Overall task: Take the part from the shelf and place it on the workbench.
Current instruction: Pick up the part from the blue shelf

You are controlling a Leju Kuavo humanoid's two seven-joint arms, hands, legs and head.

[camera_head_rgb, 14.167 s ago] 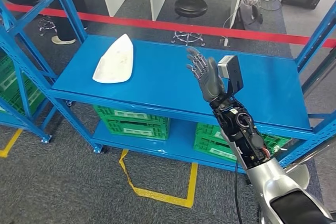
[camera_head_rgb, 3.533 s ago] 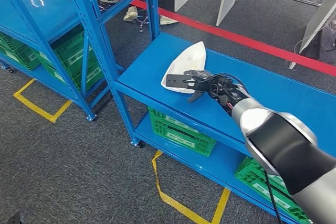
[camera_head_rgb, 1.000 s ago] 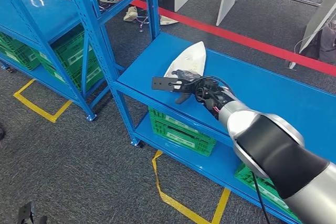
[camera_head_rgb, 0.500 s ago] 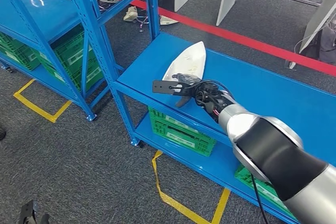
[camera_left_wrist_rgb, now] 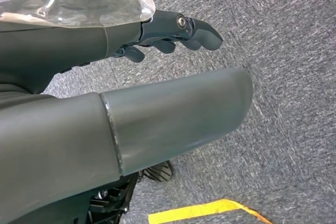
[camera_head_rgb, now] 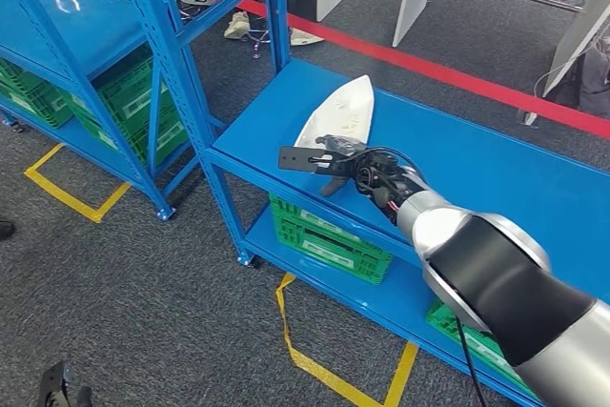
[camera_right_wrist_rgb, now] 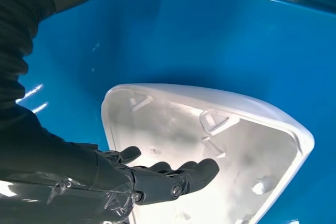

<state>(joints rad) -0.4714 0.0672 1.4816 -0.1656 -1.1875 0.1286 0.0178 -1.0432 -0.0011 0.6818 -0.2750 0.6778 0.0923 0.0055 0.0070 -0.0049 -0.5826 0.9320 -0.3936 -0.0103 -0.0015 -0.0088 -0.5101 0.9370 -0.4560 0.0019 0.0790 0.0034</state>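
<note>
Lying hollow side up on the blue shelf (camera_head_rgb: 460, 154), the white part (camera_head_rgb: 344, 115) sits near the left end. The right robot hand (camera_head_rgb: 338, 161) hovers over its near end, fingers (camera_right_wrist_rgb: 174, 178) spread, holding nothing. The left robot hand (camera_left_wrist_rgb: 166, 35) hangs over grey carpet (camera_left_wrist_rgb: 293, 77), fingers loosely extended and empty.

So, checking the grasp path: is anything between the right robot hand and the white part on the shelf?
Nothing. In the right wrist view the right robot hand hovers over the white part, fingers extended, on the bare blue shelf.
</note>
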